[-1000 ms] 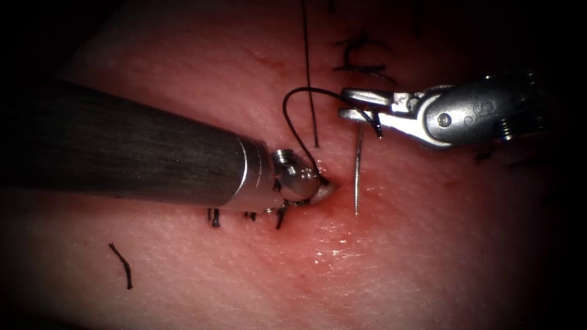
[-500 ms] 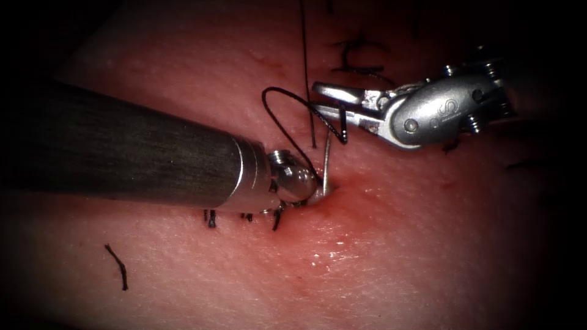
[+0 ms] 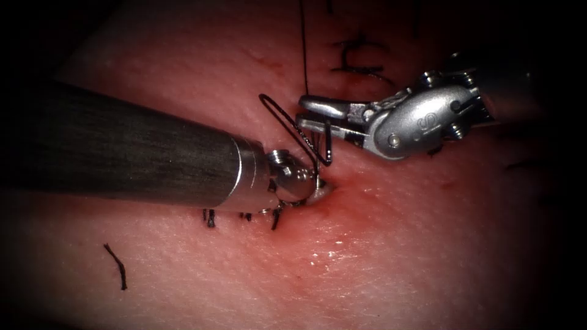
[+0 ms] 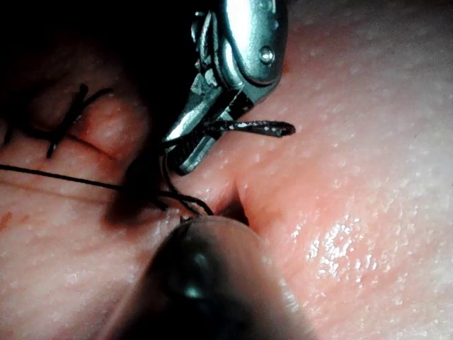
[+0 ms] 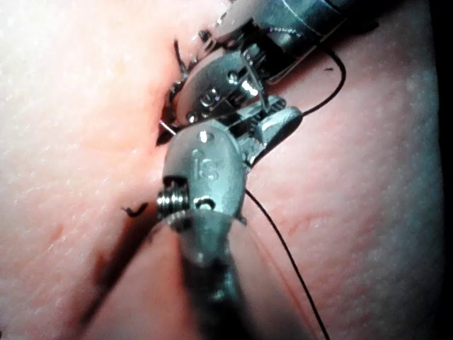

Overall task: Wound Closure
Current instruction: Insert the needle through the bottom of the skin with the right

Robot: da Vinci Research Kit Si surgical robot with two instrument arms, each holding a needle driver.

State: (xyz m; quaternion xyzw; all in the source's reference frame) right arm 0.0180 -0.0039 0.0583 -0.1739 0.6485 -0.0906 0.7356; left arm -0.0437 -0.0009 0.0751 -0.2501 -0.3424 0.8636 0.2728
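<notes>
My left tool (image 3: pixel 321 190) comes in from the left and presses its tip into the cut (image 3: pixel 333 198), with its jaws shut on a pale bit of tissue edge. Just above and to the right, my right tool (image 3: pixel 304 111) is shut on the curved needle (image 3: pixel 317 160) near its thread end. The needle points down, and its tip meets the tissue edge beside the left tool's jaws. I cannot tell whether it has entered. Black thread (image 3: pixel 272 107) loops off the right jaws, and one strand (image 3: pixel 304 55) runs upward. The right wrist view shows the right tool (image 5: pixel 283 120) next to the left tool (image 5: pixel 233 78).
Earlier stitches with short black ends (image 3: pixel 211 217) sit below the left shaft, and another knot (image 3: pixel 361 61) lies at the back. A loose cut piece of thread (image 3: pixel 116 266) lies at the lower left. Red fluid (image 3: pixel 330 247) glistens in front of the cut.
My right tool has moved left and slightly down with the needle. The needle's tip has swung from the tissue right of the cut to the edge at the left jaws. The left tool stayed put.
</notes>
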